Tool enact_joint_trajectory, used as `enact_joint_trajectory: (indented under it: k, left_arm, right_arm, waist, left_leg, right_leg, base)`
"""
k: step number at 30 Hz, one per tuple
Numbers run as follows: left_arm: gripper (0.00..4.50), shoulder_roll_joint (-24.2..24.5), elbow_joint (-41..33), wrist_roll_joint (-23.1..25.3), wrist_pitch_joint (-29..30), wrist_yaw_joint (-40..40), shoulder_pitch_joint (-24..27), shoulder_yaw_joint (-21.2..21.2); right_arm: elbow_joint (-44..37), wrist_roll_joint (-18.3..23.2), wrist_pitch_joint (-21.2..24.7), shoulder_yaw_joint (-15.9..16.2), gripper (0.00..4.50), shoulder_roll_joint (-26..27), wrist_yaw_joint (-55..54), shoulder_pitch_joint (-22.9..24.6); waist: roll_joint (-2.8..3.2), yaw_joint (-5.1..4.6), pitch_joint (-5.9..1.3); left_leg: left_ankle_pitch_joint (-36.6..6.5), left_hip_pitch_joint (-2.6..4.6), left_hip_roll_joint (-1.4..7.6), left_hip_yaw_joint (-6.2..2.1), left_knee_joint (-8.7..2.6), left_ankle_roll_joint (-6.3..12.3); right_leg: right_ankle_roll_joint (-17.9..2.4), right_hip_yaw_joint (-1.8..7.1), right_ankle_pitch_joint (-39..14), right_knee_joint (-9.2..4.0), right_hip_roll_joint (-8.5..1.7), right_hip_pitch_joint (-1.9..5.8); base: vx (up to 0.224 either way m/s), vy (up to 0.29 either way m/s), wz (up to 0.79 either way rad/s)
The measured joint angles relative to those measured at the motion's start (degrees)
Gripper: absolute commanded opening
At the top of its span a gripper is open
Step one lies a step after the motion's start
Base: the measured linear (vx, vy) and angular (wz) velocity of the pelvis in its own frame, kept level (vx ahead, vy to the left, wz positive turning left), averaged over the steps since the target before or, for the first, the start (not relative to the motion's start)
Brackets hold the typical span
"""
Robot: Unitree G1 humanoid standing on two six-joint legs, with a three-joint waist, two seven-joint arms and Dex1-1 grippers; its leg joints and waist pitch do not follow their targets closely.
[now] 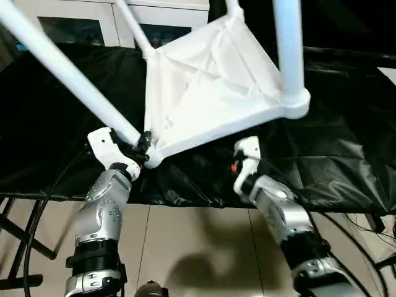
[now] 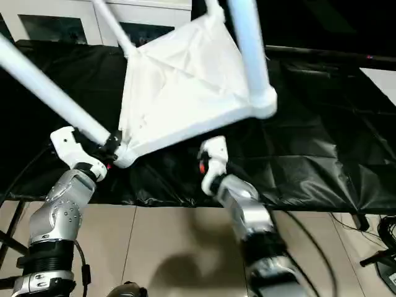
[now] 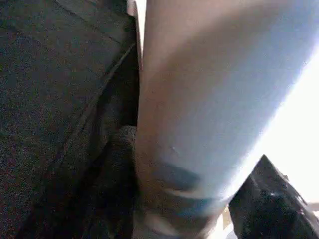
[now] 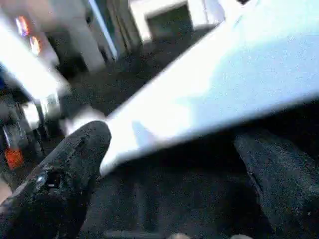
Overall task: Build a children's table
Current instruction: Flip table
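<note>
Your left gripper [image 1: 141,148] is pinched onto the leg [image 1: 68,68] right where it enters the corner socket, so that grip is carrying the tabletop [image 1: 204,86], which is tilted up off the black cloth [image 1: 346,154]. The rest of that leg runs up and away from the left hand. Your right gripper [image 4: 172,164] is moving up toward the top's near edge with its fingers [image 4: 70,164] spread, the edge not yet between them, apparently touching neither. Likely it's about to grip that edge. Three more legs look seated, including the nearest one [image 1: 288,43] above the right hand. The white cabinet [image 1: 80,18] stands behind.
</note>
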Motion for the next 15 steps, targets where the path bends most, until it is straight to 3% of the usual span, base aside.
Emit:
enact_joint_trajectory:
  k: [8, 15]
  left_arm:
    - [2.18, 0.00, -1.55, 0.27, 0.56, 0.00, 1.02, -0.84]
    - [2.18, -0.04, -1.88, 1.45, 0.53, 0.08, 1.09, -1.72]
  right_arm:
    - [8.54, 6.59, 0.17, -9.02, 4.50, 1.88, -1.85, -6.81]
    - [15.15, 10.38, 0.24, -13.43, 4.50, 2.43, -2.62, -11.15]
  waist:
    - [-0.05, -0.27, 0.01]
    - [-0.06, -0.19, 0.01]
  left_leg:
    - [0.02, -0.02, 0.02, 0.19, 0.00, -0.04]
    - [0.08, -0.04, 0.10, 0.47, 0.00, 0.05]
  right_leg:
    - [-0.02, 0.01, 0.08, 0.01, -0.06, -0.04]
    - [-0.02, 0.02, 0.08, 0.02, -0.11, -0.09]
  base:
    - [0.000, 0.000, 0.00]
    - [0.000, 0.000, 0.00]
